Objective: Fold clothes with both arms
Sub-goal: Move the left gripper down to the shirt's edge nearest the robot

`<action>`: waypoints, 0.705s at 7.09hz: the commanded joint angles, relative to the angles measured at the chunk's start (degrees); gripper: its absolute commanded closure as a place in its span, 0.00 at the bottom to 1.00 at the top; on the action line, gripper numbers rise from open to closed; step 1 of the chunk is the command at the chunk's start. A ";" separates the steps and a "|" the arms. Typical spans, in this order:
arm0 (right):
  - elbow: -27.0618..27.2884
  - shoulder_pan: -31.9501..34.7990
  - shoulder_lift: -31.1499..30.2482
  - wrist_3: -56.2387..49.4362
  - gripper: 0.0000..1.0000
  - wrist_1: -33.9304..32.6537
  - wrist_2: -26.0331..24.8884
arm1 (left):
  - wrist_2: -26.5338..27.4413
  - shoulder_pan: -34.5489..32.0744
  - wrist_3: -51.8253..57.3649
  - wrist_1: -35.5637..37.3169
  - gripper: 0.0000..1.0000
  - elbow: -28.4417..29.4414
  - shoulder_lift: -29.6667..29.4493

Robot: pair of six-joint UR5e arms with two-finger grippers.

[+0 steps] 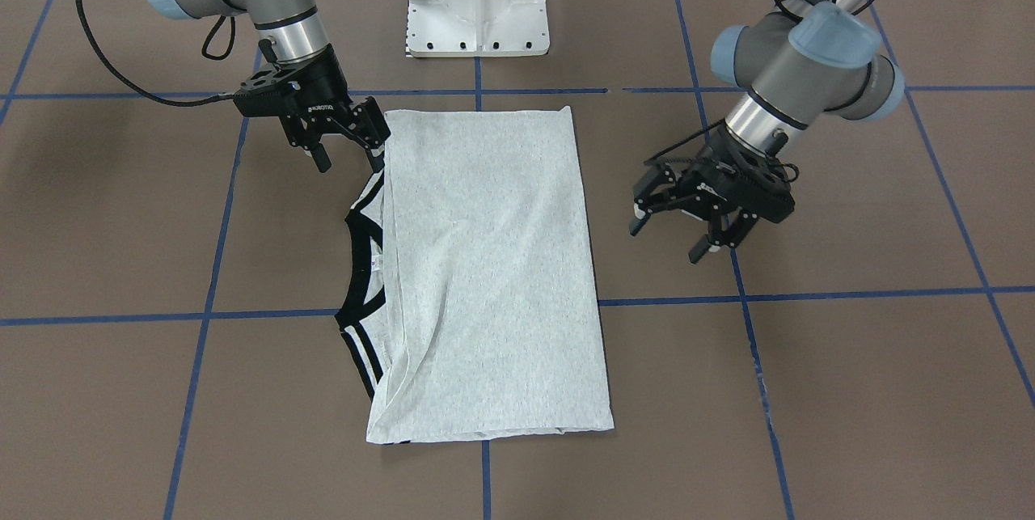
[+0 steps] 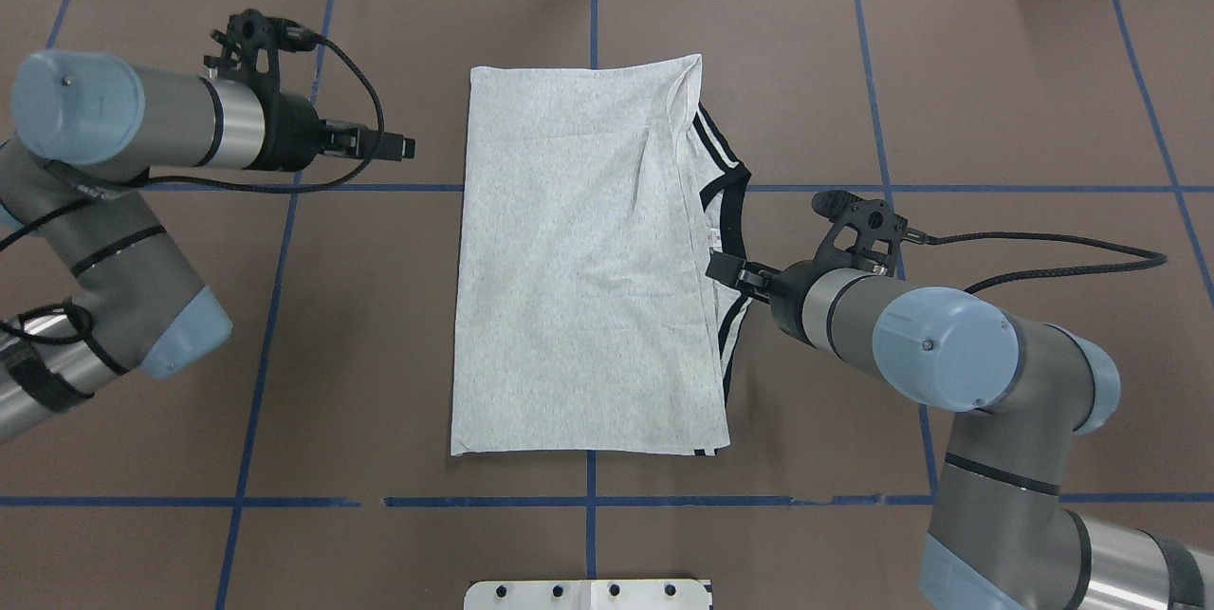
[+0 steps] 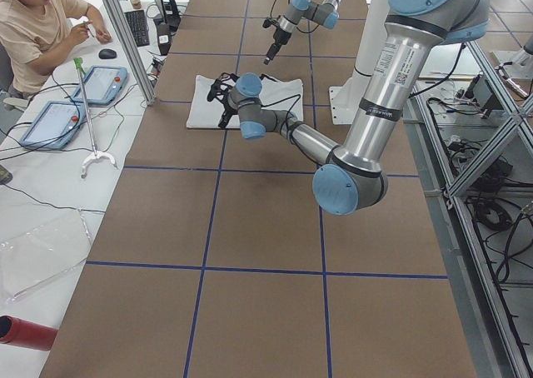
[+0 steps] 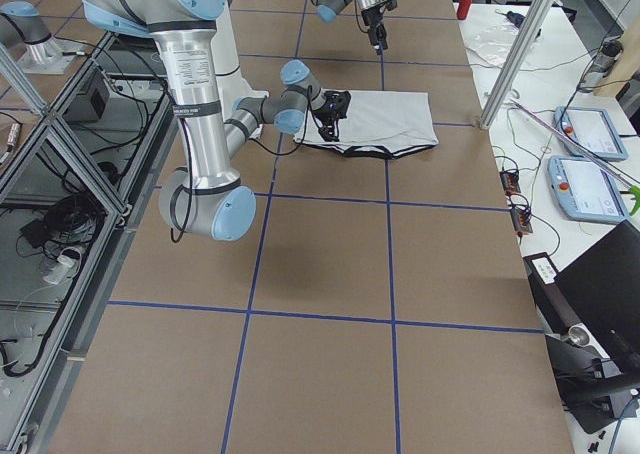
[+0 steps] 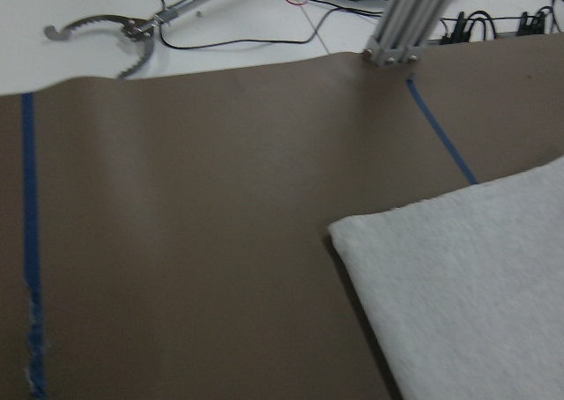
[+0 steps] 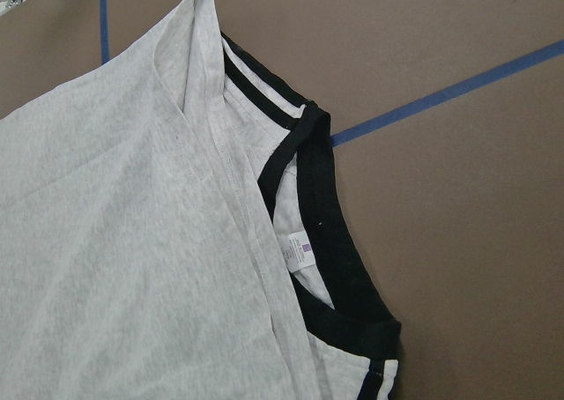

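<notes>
We see the T-shirt lying flat on the counter, folded into a long plain-grey rectangle, between the two sets of fingers. Our right fingers are spread apart and hover at the edge nearest them, where the black collar and striped cuffs peek out from under the fold. They do not touch the cloth. Our left fingers are also spread, holding nothing, and sit apart from the T-shirt's plain edge on their side.
</notes>
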 commanded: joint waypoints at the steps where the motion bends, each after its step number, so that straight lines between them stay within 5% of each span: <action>1: 4.18 -0.03 -2.28 0.16 0.00 -1.52 0.16 | 2.94 8.72 -15.35 0.30 0.00 -10.34 9.02; 2: 4.10 -0.11 -2.28 0.16 0.00 -1.52 0.08 | 10.36 15.63 -24.23 0.39 0.01 -11.24 10.45; 3: 4.10 -0.11 -2.28 0.16 0.00 -1.52 -0.01 | 14.17 20.57 -29.19 0.91 0.13 -10.99 10.55; 5: 4.10 -0.11 -2.28 0.25 0.00 -1.52 -0.10 | 16.48 25.70 -35.20 1.35 0.25 -10.46 10.56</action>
